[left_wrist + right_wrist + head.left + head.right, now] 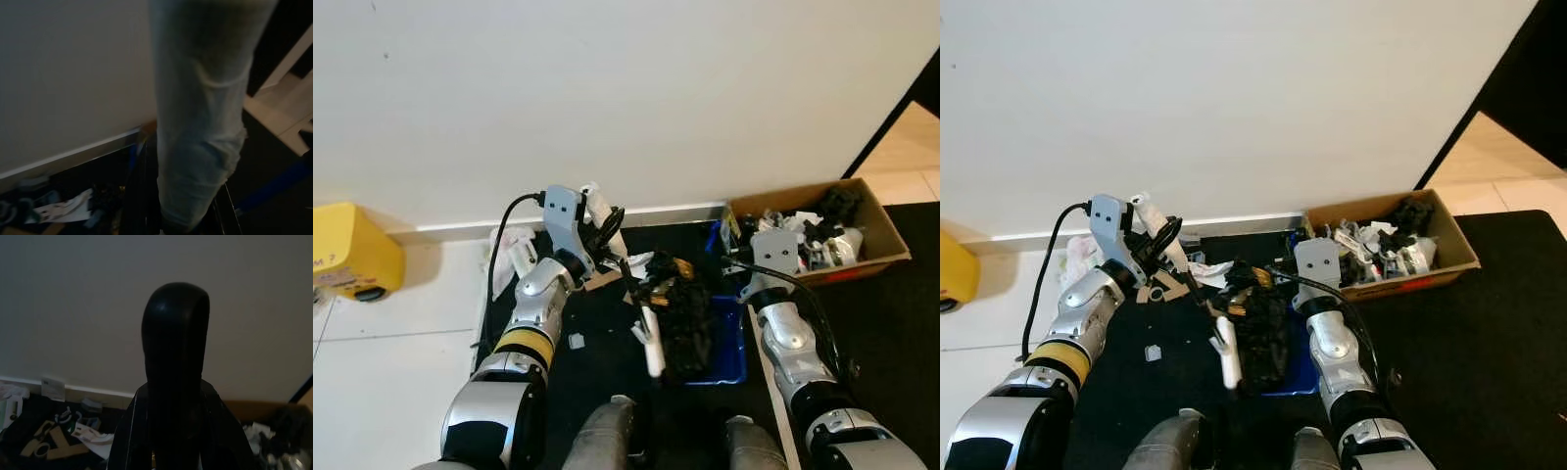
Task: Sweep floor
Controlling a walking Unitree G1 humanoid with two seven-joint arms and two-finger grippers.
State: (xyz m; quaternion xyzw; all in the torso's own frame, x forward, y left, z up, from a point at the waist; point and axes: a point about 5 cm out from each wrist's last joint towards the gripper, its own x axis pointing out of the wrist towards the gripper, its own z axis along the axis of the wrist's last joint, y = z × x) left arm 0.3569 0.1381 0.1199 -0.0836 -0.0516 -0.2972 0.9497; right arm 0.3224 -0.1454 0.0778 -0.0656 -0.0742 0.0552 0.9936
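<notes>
Black matting by the white wall is carrying the litter, and the left gripper (607, 240), clenched on a white-handled hand brush (651, 343), is working over one blue plastic dustpan (729, 343) heaped with dark debris, held by the right gripper (736, 262), clenched on the pan's black handle (175, 357). Good practice, by judgement, is keeping the pan flat while drawing short strokes toward it. Remaining are several paper scraps (1203, 267), some cardboard pieces (1160, 284) and one brown cardboard box (886, 240) of rubbish.

— What do you have before you on the floor?
— A blue plastic dustpan (729, 343) lies on the black mat (881, 313), with a dark heap of debris (680, 313) on its left part.
— And to your right?
— An open brown cardboard box (891, 240) of rubbish, against the wall (626, 88). A yellow plastic bin (352, 250) sits far left.
</notes>
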